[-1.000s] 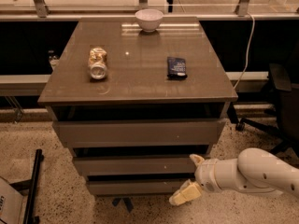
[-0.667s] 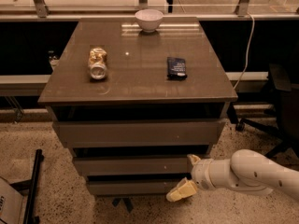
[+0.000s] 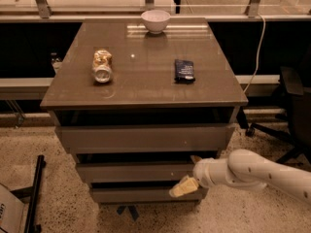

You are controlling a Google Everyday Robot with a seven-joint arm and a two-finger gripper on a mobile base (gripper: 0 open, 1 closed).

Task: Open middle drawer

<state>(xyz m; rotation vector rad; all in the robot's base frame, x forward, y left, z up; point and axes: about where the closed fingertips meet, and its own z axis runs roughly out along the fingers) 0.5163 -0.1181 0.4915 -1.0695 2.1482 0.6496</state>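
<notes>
**Gripper (image 3: 190,174).** It is working at the front right of the cabinet (image 3: 146,89). The two cream fingers (image 3: 183,187) are standing spread apart, one above the other. The upper fingertip (image 3: 196,158) is reaching into the dark gap above the middle drawer (image 3: 131,172). The lower finger is lying across the gap beneath it, so the right end of the drawer front is sitting between them. Nothing is being pinched. Whether either finger is touching the panel: cannot tell. The smooth, rounded white arm (image 3: 262,171) is coming in from the cabinet's right.

**Middle drawer.** It is sitting second of the cabinet's three stacked fronts, under the top drawer (image 3: 146,139) and over the bottom drawer (image 3: 141,194).

**Against one second back.** The gripper is now sitting lower and further left along the cabinet front. The lower finger has shifted in view from low on the bottom drawer's front to its upper edge. The three fronts are looking unmoved.

**Materials and shapes.**
- The cabinet is grey-brown. Its square top is glossy and catching reflections. Its fronts are flat, plain and handleless, each narrower than the one above.
- A round white bowl (image 3: 155,21) is standing at the back edge of the cabinet top.
- A crumpled gold-and-silver can (image 3: 102,66) is lying on its side toward the top's left.
- A dark, flat, rectangular packet (image 3: 184,71) is lying toward the top's right.
- The floor (image 3: 63,208) under the cabinet is pale and speckled.
</notes>
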